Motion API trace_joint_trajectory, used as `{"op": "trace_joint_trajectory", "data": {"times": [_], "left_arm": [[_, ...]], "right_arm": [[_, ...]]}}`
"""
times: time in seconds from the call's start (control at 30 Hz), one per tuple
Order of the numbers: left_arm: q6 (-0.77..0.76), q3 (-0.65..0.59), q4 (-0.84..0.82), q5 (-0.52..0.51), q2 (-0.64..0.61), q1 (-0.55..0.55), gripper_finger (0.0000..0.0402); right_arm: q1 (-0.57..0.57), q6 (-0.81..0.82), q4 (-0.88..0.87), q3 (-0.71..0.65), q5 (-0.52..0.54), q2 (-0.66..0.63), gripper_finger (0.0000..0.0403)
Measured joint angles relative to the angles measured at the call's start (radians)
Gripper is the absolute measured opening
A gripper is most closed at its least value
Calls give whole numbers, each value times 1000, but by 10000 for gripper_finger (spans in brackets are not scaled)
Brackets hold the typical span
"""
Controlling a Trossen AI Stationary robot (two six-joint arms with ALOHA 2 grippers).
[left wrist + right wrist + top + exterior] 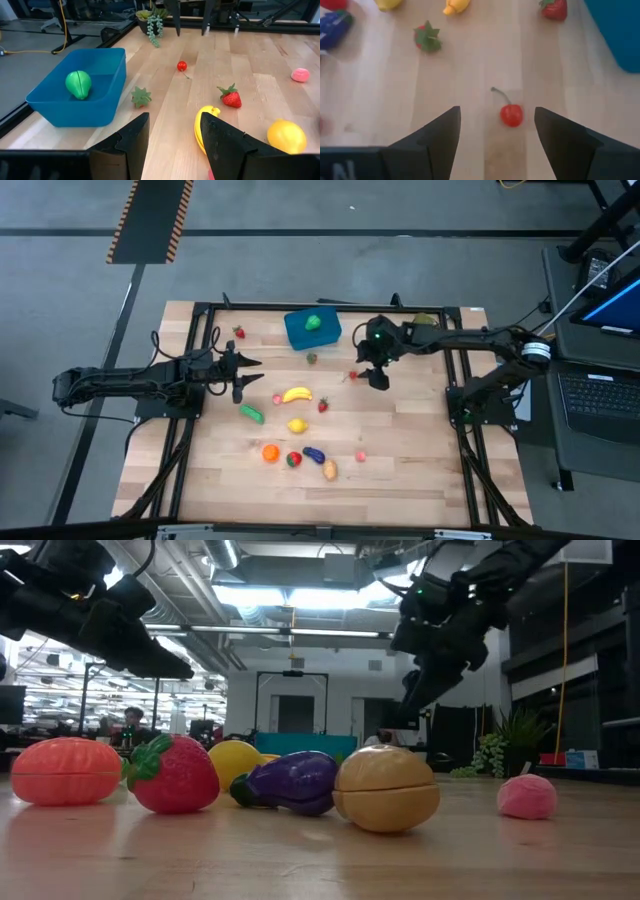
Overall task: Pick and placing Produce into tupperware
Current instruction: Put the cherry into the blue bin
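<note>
The blue tupperware (312,330) stands at the table's far middle with a green pepper (78,83) lying in it. My right gripper (497,112) hovers open, slanting down over a small red cherry (511,114), which lies on the wood ahead of and between its fingers, untouched. The rest of the produce lies loose on the table: banana (296,394), lemon (297,425), cucumber (251,413), orange (270,452), eggplant (314,454), potato (329,470), and strawberries (323,405). My left gripper (248,376) waits open and empty at the table's left.
A potted green plant stands at the table's far right corner. A black metal frame (200,310) runs along the table's edges. A laptop (600,395) sits off the table at the right. Bare wood lies between the cherry and the tupperware.
</note>
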Motion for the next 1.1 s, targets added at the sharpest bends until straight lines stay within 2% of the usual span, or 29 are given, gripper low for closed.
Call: {"op": "trace_joint_trajectory", "data": {"times": [0.3,0.57,1.1], "left_arm": [[3,0,0,0,0,0,170],[3,0,-3,0,0,0,170],[3,0,-6,-1,0,0,170]], "right_arm": [[0,-102,-47,73,34,118,255],[0,-107,-42,84,58,204,255],[0,-105,11,84,78,287,255]]}}
